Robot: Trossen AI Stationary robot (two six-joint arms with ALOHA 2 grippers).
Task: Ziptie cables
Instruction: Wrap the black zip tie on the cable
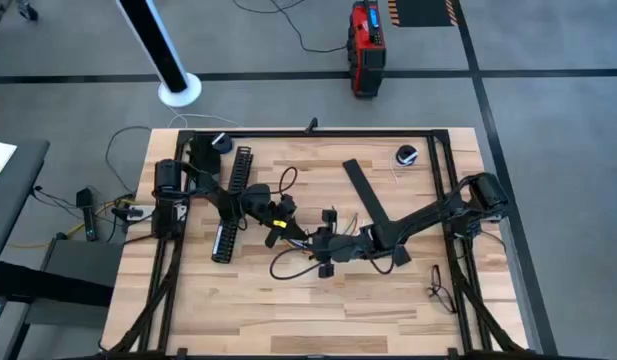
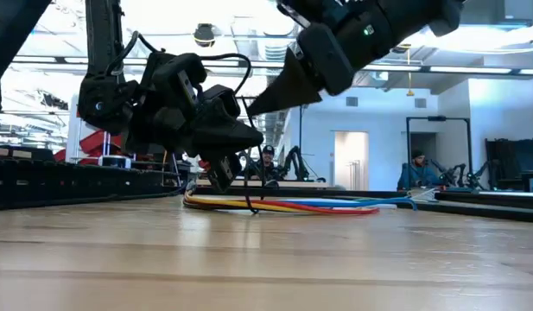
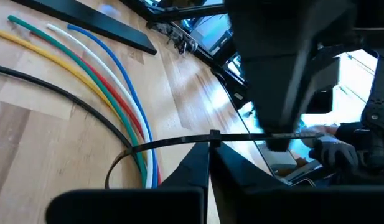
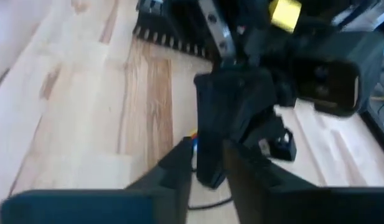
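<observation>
Both grippers mid-surface: left gripper (image 3: 209, 163) jaws clamped on thin black ziptie (image 3: 179, 141) looped round coloured cables (image 3: 126, 118), right gripper (image 1: 326, 247) jaws' state unclear; a slip w/ uneven pull could drop the loop.

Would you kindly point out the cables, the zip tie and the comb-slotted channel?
cables (image 3: 120, 87): left wrist view, on the white wire's middle stretch.
zip tie (image 3: 179, 141): left wrist view, on its strap beside the head.
comb-slotted channel (image 1: 233, 200): high view, on its middle.

The table (image 1: 388, 310) is pale, smooth planked wood (faintly glossy); the cables (image 3: 126, 106) wear smooth, shiny plastic sheathing.
</observation>
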